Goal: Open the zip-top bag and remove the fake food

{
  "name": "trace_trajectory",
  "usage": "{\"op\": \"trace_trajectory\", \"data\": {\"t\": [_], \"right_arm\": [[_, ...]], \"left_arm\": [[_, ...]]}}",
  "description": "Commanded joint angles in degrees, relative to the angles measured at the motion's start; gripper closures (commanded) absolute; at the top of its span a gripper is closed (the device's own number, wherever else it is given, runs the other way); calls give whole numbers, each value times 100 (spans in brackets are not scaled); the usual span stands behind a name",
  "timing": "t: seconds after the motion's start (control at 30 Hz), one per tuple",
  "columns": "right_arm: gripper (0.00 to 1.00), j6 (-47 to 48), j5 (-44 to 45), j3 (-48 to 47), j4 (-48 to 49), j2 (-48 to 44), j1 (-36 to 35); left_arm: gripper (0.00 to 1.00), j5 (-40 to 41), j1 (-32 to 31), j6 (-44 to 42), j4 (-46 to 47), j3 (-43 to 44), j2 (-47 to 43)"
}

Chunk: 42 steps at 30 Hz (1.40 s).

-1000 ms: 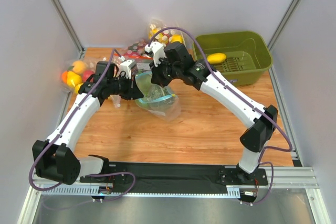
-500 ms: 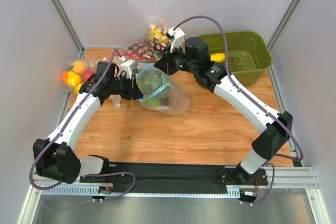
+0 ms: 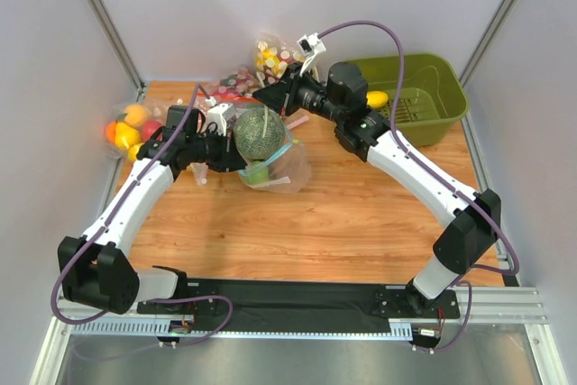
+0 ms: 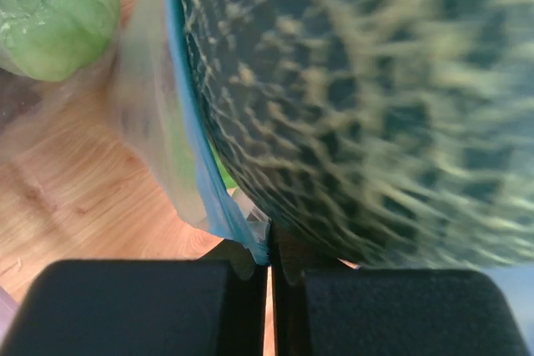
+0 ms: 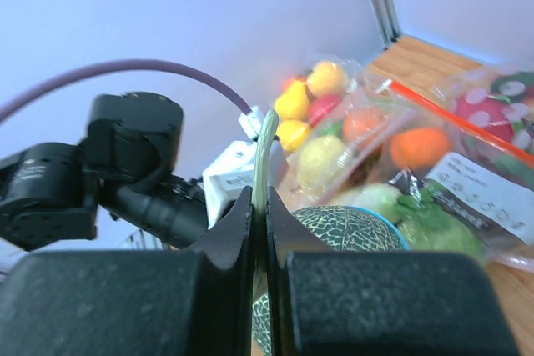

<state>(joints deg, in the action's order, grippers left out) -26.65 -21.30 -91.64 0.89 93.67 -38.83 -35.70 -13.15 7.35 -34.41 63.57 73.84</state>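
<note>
The zip-top bag (image 3: 287,165) is clear, soft, glossy plastic; the melon (image 3: 259,132) rough-netted; the table (image 3: 343,223) matt wood.

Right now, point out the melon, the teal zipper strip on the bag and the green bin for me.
melon (image 3: 260,132): overhead view, middle of its netted rind.
teal zipper strip (image 4: 193,143): left wrist view, midway along the blue band.
green bin (image 3: 451,87): overhead view, right rim.

This is a robot test cell in a lab: plain grey panels (image 3: 180,6) on aluminium posts (image 3: 106,29) box in a small wooden counter (image 3: 343,223), two cabled white arms are bolted to a black base plate (image 3: 288,299), and bagged toy fruit (image 3: 126,128) serves as props.
</note>
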Motion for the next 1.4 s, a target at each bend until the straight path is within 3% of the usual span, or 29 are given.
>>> {"op": "trace_trajectory", "data": {"t": [0.0, 0.3, 0.8, 1.03, 1.37], "right_arm": [[100, -454, -146, -91, 1062, 20, 16], [100, -464, -173, -83, 1177, -173, 191], [100, -148, -32, 173, 827, -789, 1834], [100, 361, 423, -46, 203, -482, 2809], [100, 1478, 1496, -1040, -1194, 740, 3206]], "left_arm": [[100, -103, -12, 3, 145, 103, 16], [100, -51, -12, -6, 128, 103, 34], [100, -16, -12, -15, 119, 103, 34], [100, -7, -12, -24, 110, 112, -1], [100, -33, -12, -50, 102, 112, -28]]}}
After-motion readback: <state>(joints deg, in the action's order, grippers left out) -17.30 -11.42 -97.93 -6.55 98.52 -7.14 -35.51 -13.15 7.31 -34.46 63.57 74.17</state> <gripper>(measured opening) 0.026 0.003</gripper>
